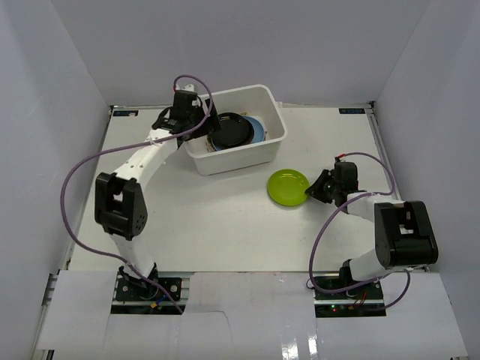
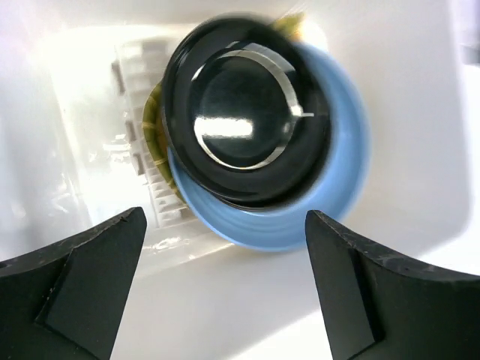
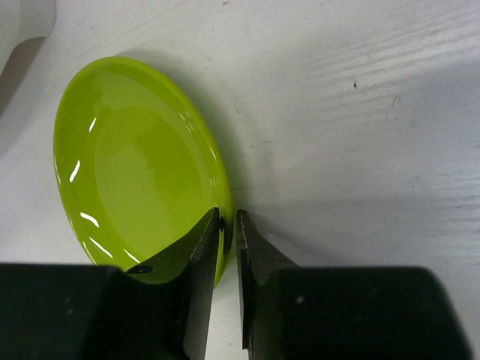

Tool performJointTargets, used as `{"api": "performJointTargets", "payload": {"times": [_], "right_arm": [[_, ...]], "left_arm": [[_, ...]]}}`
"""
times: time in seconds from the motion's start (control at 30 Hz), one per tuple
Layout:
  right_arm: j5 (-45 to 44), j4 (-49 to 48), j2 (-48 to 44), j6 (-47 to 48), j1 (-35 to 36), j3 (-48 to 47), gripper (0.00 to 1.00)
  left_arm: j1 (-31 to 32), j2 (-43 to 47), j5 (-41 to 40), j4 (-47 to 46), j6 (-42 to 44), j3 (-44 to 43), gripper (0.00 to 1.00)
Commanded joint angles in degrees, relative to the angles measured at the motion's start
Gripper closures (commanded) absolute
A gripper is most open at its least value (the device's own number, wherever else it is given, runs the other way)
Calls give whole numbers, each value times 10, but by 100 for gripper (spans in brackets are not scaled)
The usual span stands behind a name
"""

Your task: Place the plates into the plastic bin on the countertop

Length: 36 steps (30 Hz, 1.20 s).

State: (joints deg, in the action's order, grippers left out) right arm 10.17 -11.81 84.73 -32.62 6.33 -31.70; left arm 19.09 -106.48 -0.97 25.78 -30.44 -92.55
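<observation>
Two tools, two stages: the right tool (image 3: 226,223) is pinched on the rim of the lime green plate (image 3: 135,165), lying on the tabletop (image 3: 360,112) near the plastic bin (image 1: 266,96) (a lift over its wall comes next, I judge). Meanwhile the left tool (image 2: 225,217), jaws wide apart, hangs over the black plate (image 2: 240,112) inside.

The lime-green plate (image 3: 142,165) is glossy and plain, with white glints. In the white plastic bin (image 1: 232,157) are a glossy black plate (image 2: 247,120), a light blue plate (image 2: 341,187) and a sliver of woven straw-yellow plate (image 2: 154,131). The counter (image 1: 225,217) is off-white and the walls (image 1: 45,112) pale grey. The arms (image 1: 142,161) are white with black joints and purple cables (image 1: 62,191).
</observation>
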Motion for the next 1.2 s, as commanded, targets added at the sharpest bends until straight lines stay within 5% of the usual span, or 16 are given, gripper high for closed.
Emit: {"api": "performJointTargets", "payload": {"times": [0.0, 0.27, 0.43, 0.67, 0.97, 1.17], "right_arm": [[-36, -20, -28, -20, -5, 3, 89], [-89, 92, -250, 22, -12, -44, 92], [-39, 114, -296, 26, 11, -185, 92], [-74, 141, -104, 64, 150, -426, 92], [-93, 253, 223, 91, 229, -774, 92], [-98, 277, 323, 84, 243, -838, 91]], "left_arm": [[-4, 142, 33, -41, 23, 52, 2], [-3, 376, 71, -57, 68, 209, 2], [1, 539, 86, -80, 75, 343, 2], [23, 666, 81, -71, 101, 413, 2], [43, 782, -53, -63, 97, 512, 2], [51, 772, -76, -76, 102, 518, 2]]}}
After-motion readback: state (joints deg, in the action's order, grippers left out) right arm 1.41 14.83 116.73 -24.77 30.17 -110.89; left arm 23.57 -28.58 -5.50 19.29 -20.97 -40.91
